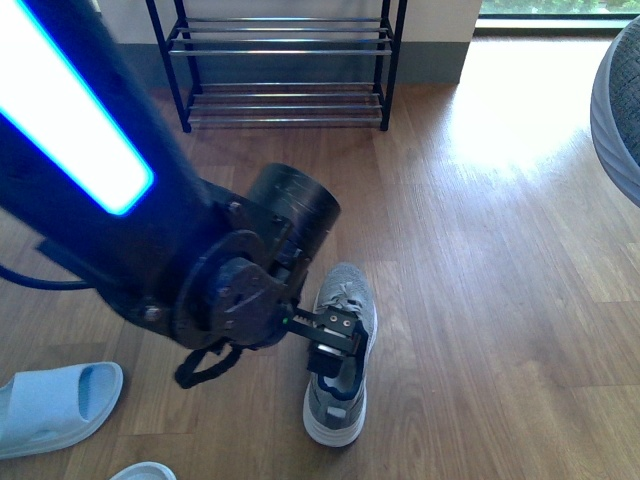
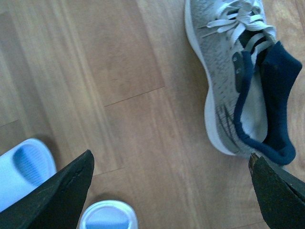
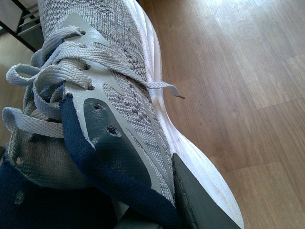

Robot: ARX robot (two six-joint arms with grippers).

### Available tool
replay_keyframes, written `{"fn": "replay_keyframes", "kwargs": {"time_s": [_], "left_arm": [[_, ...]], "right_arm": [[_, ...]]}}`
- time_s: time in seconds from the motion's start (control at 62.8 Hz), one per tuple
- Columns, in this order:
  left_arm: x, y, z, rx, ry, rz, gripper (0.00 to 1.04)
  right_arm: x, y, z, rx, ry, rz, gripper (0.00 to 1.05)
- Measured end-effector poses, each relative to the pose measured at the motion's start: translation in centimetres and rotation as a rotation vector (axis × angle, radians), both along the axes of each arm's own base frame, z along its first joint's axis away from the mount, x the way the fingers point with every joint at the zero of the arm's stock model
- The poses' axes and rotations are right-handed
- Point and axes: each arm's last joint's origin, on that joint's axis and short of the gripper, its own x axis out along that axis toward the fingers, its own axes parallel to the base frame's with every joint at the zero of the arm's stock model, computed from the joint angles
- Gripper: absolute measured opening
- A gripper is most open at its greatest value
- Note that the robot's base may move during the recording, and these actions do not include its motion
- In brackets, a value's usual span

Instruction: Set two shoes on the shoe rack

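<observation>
On the floor (image 1: 480,250), well short of the rack (image 1: 285,60), the floor sneaker (image 1: 340,390) lies beneath the left gripper (image 1: 335,338), whose jaws stand apart, holding nothing. Right gripper (image 3: 162,214) clamps the held sneaker (image 3: 119,95) at its collar, one finger (image 3: 200,205) outside. Likely light; knit upper soft, sole firmer. The padded collar wall seems the surest hold, clear of loose laces (image 3: 43,76).

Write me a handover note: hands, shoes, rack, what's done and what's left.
Left hand open, over the loose sneaker, not gripping.
Right hand shut on the second sneaker, lifted.
Shoe rack: no shoes on the tiers in view.
Blue slides on the floor nearby.
Done: one sneaker picked up. Left: grasp the other, place both on the rack.
</observation>
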Motion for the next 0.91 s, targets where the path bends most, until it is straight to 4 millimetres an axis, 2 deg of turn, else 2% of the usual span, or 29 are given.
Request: {"fn": "replay_keyframes", "kwargs": {"time_s": [0.223,0.446,0.669,0.908], "left_arm": [[2.3,-4.0,-4.1,0.009,0.065,-0.055,0.95],[4.0,-5.7,-6.0,0.016,0.071,-0.032,0.95],[4.1,-5.6,-8.0,0.077,0.076,0.035,0.95],[4.0,-4.2,-8.7,0.091,0.084,0.085,0.95]], "right_arm": [[0.0,0.0,0.0,0.000,0.000,0.000,0.01],[0.0,0.0,0.0,0.000,0.000,0.000,0.01],[0.0,0.0,0.0,0.000,0.000,0.000,0.01],[0.0,0.0,0.0,0.000,0.000,0.000,0.01]]}}
